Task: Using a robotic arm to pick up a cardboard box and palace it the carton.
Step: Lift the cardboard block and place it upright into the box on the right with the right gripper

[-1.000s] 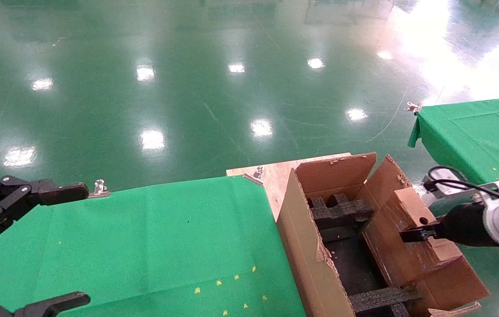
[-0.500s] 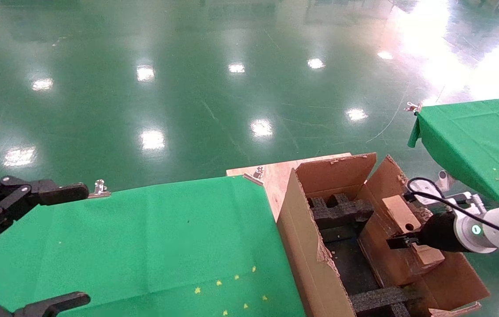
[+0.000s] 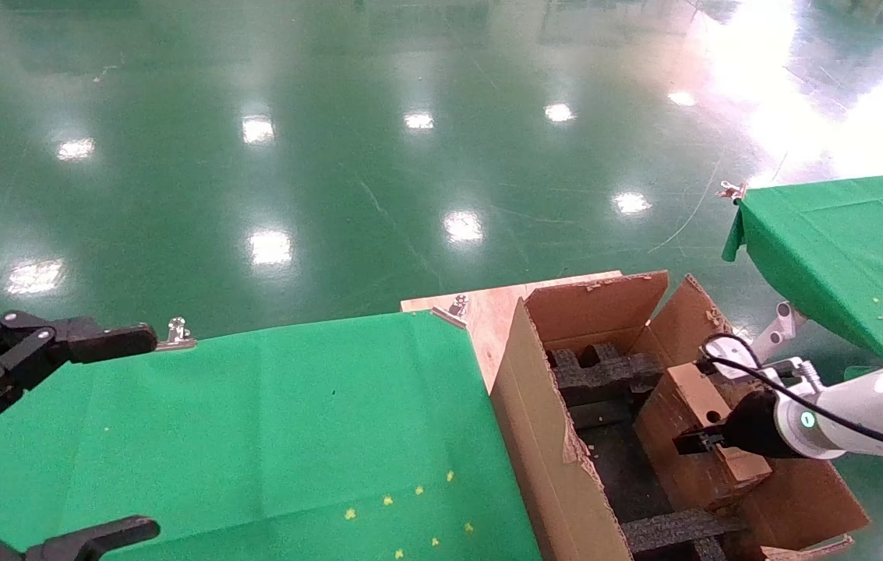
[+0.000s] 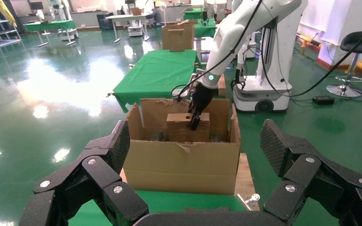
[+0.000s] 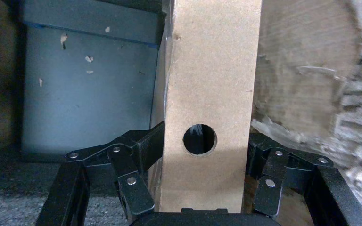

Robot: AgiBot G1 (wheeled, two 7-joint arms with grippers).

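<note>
The small brown cardboard box (image 3: 686, 393) with its round hole hangs inside the big torn-flap carton (image 3: 542, 436), against the carton's right wall. My right gripper (image 3: 694, 442), on the white robotic arm (image 3: 862, 413) with a green ring, is shut on it. In the right wrist view the black fingers (image 5: 141, 146) press both sides of the box (image 5: 212, 84). The left wrist view shows the carton (image 4: 179, 162) from the side with the box (image 4: 181, 132) just above its near wall. My left gripper (image 3: 110, 436) hovers open over the green table's left end.
Black foam inserts (image 3: 605, 374) line the carton's floor at its far and near ends. The carton stands on a wooden board (image 3: 488, 308) beside the green-clothed table (image 3: 254, 428). A second green table (image 3: 854, 249) is at the far right, over glossy green floor.
My right gripper has carried the cardboard box down and to the left, deeper into the carton. The left arm has not moved.
</note>
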